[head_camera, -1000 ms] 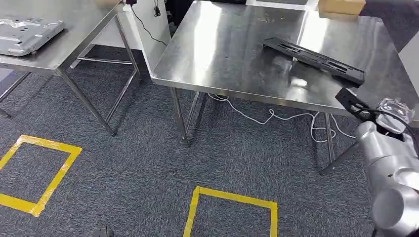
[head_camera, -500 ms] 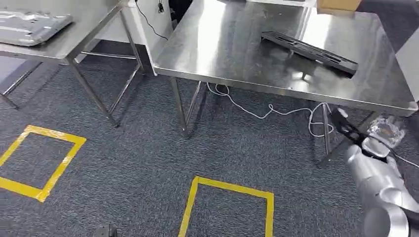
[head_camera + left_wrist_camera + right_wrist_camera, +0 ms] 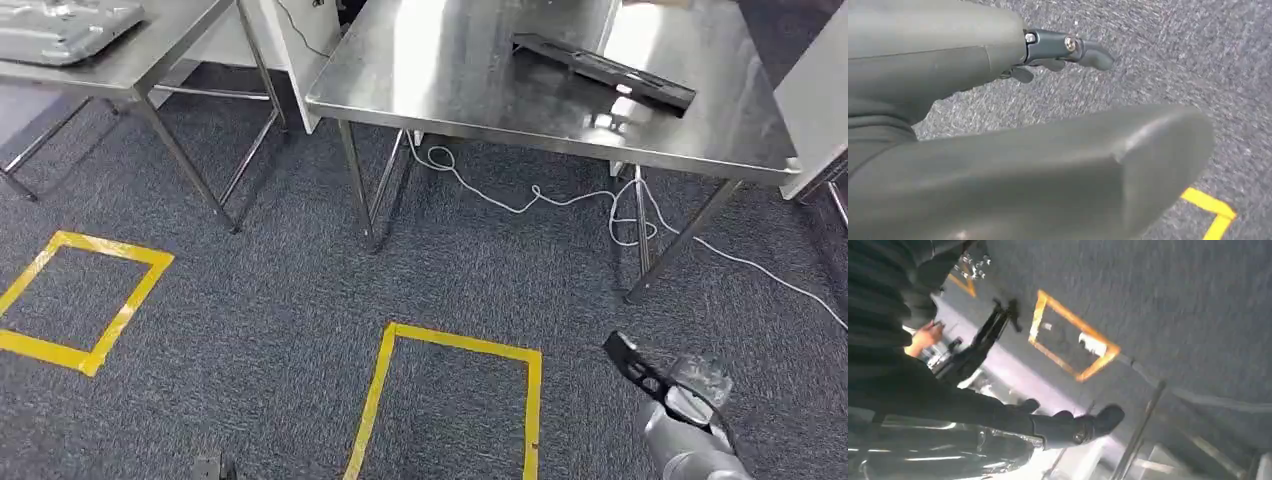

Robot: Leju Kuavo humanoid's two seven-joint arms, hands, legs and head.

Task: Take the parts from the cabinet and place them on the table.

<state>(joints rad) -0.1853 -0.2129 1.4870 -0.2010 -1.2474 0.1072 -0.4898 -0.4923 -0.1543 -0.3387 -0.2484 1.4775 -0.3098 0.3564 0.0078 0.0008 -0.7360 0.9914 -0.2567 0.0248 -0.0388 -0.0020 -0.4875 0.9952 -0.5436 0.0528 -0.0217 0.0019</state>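
Observation:
A long black slotted part (image 3: 602,69) lies flat on the steel table (image 3: 440,90), toward its far right. My right arm (image 3: 688,448) hangs low at the bottom right of the head view, well short of the table, over the carpet. In the right wrist view my right hand (image 3: 1068,427) has its dark fingers stretched out with nothing in them. My left hand (image 3: 1063,50) hangs over the grey carpet, thumb and fingers apart, and holds nothing.
A second steel table (image 3: 150,55) at the left carries a grey metal plate (image 3: 60,25). A white cable (image 3: 540,200) trails under the near table. Yellow tape squares (image 3: 455,400) mark the carpet. A person's hand (image 3: 924,336) is seen in the right wrist view.
The whole picture has shifted, so the camera moved and the tables now sit higher in it. My right arm has dropped from table-edge height to low over the carpet.

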